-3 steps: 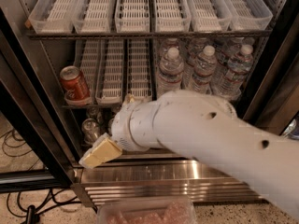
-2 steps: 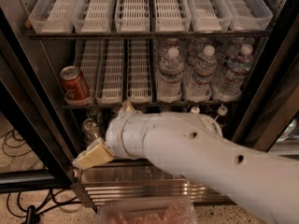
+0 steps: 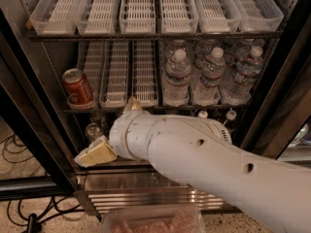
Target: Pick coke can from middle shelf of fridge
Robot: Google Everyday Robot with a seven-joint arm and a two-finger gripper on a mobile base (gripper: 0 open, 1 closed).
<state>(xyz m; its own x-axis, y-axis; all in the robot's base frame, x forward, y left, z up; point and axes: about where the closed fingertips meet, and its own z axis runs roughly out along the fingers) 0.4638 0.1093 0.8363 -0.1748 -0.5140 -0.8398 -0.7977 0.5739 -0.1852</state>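
Observation:
The coke can (image 3: 77, 87), red with a silver top, stands tilted in the far-left lane of the middle shelf (image 3: 146, 107) of the fridge (image 3: 29, 81). My gripper (image 3: 113, 128) is below and to the right of the can, in front of the lower level. One cream finger (image 3: 95, 154) points down-left and the other tip (image 3: 132, 103) reaches the middle shelf's front edge. The fingers are spread and hold nothing. My white arm (image 3: 209, 164) crosses the lower right of the view and hides much of the bottom shelf.
Several water bottles (image 3: 177, 76) fill the right lanes of the middle shelf. White slotted trays (image 3: 141, 8) line the top shelf. A silver can top (image 3: 93, 130) and bottle caps (image 3: 201, 114) show on the bottom shelf. The ribbed steel base (image 3: 121, 183) is below, and cables (image 3: 19, 154) lie on the floor at left.
My arm has swung left and further across the fridge front. The gripper has shifted a little left and up, closer to the coke can. The can has not moved.

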